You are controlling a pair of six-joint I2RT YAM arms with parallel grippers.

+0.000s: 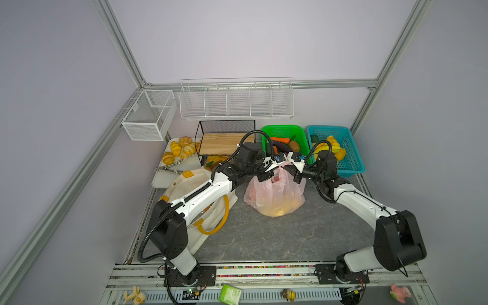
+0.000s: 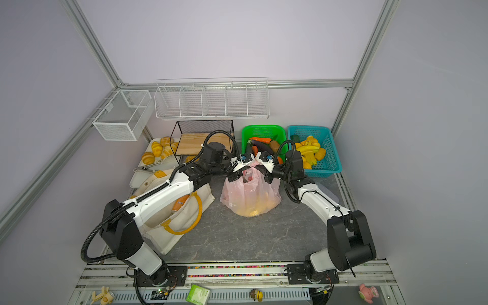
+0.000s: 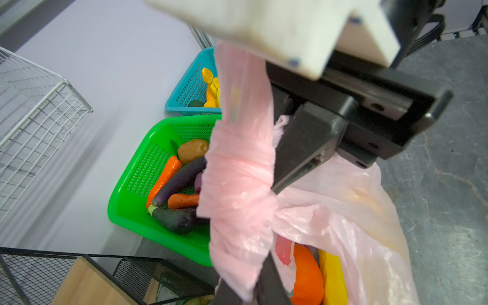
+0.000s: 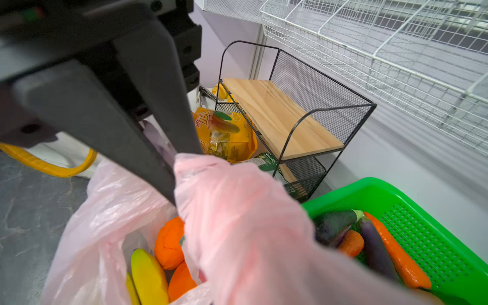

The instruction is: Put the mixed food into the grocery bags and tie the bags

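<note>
The pink bag (image 1: 274, 195) stands on the grey counter (image 1: 277, 237), about midway across and toward the back. Its belly bulges with orange and yellow fruits (image 4: 169, 243), which show through the film and through the open mouth. The bag's two handles are drawn up and together above the mouth. In the left wrist view one looks wound round the other in a loose twist.

Both pincers meet right over that twist, tip to tip, above the bag and not inside it. The left pincer (image 4: 170, 179) is clenched, with a strip of pink film pinched between its black fingers. The right pincer (image 3: 280, 182) is clenched too, closed on the other handle. In the right wrist view that handle spreads wide beyond the pincer and hides only the tips of its fingers. The bag hangs slack below both, with its base on the counter.

Left of the bag and just apart from it, the tote (image 2: 203, 195) lies slumped under the left arm (image 1: 211, 190), its yellow handles splayed. An orange can (image 2: 181, 203) lies in its mouth in a top view.

Just behind the bag sits the green basket (image 1: 285, 130), holding vegetables (image 3: 179, 179). The blue basket (image 1: 351, 158) stands beside it on the right. A black wire shelf (image 1: 224, 132) stands further left at the back. Croissants (image 1: 179, 149) lie on a white tray (image 1: 163, 179) beside it.
</note>
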